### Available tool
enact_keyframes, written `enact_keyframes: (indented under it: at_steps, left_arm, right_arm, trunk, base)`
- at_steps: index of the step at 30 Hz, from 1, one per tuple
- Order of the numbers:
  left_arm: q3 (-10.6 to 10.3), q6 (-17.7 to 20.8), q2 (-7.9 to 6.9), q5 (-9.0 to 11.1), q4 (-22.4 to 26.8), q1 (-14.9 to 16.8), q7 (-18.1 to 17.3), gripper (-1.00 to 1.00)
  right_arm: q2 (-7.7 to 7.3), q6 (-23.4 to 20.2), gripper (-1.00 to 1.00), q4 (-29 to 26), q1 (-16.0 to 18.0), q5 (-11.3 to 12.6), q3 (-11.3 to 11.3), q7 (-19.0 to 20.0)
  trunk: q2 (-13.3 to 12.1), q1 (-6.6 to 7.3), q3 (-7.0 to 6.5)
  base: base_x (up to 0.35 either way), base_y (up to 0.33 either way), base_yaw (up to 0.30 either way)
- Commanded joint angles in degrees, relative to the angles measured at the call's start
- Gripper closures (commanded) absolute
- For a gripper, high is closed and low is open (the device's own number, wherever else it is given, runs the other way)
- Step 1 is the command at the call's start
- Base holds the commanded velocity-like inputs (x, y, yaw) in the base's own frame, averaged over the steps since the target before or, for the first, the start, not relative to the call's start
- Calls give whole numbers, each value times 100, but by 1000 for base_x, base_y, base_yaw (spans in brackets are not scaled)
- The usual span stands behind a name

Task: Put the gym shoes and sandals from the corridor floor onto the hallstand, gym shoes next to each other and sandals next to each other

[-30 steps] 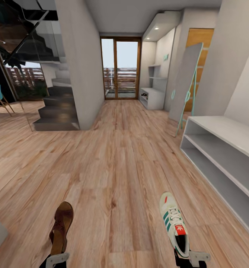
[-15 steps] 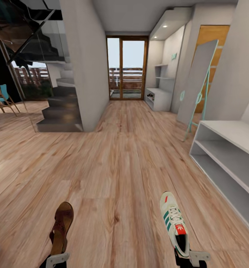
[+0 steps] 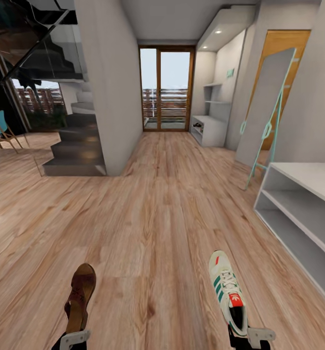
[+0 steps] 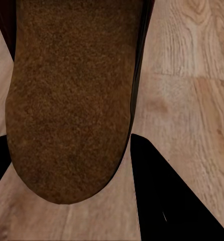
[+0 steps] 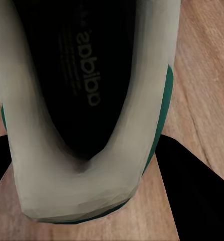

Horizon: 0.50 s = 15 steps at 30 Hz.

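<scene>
— Left claw (image 3: 71, 339) first: what has it got?

— At the lower left of the head view it pinches a sandal (image 3: 79, 296) by the heel, toe pointing up the frame. In the left wrist view the brown footbed (image 4: 72, 95) sits between my two dark fingers (image 4: 167, 201), pressed in from both sides.

— And the right claw (image 3: 249, 338)?

— Lower right of the head view, clamped on a sneaker (image 3: 228, 291) at its heel. The right wrist view looks into the dark inside of the sneaker (image 5: 87, 100), white rim and green stripe, with my fingers (image 5: 197, 191) against its sides.

— Are they off the floor (image 3: 157, 218)?

— I hold both out in front of me over the planks; whether they touch, I cannot tell.

— Where is the rack (image 3: 208, 124)?

— Far up the corridor, right of centre in the upper part of the frame, a pale grey bench with stepped shelves above, beside the glass door (image 3: 166, 90). Something small and dark sits in its lower opening; too tiny to name.

— And closer?

— A plain white bench (image 3: 303, 214) along the right edge, with a leaning mirror (image 3: 266, 104) past it. Stairs (image 3: 77, 146) at the left.
</scene>
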State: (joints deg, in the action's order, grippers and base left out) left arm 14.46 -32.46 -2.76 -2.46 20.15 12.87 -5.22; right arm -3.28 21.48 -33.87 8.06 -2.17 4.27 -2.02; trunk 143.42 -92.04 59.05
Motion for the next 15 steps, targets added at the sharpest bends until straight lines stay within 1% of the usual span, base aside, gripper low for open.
enact_keyframes:
  at_steps: [1,15]
  left_arm:
    - [54,-15,4,-44,-2,5,-50,100]
    - [49,-15,4,-44,-11,5,-50,100]
  right_arm:
    - [-2,16,100,3,3,-22,-1,-26]
    - [-24,23,100,20,3,-28,-4,-26]
  trunk:
    - [2,-2,5]
    - [2,-2,5]
  base:
    - [339,0,0]
    - [338,0,0]
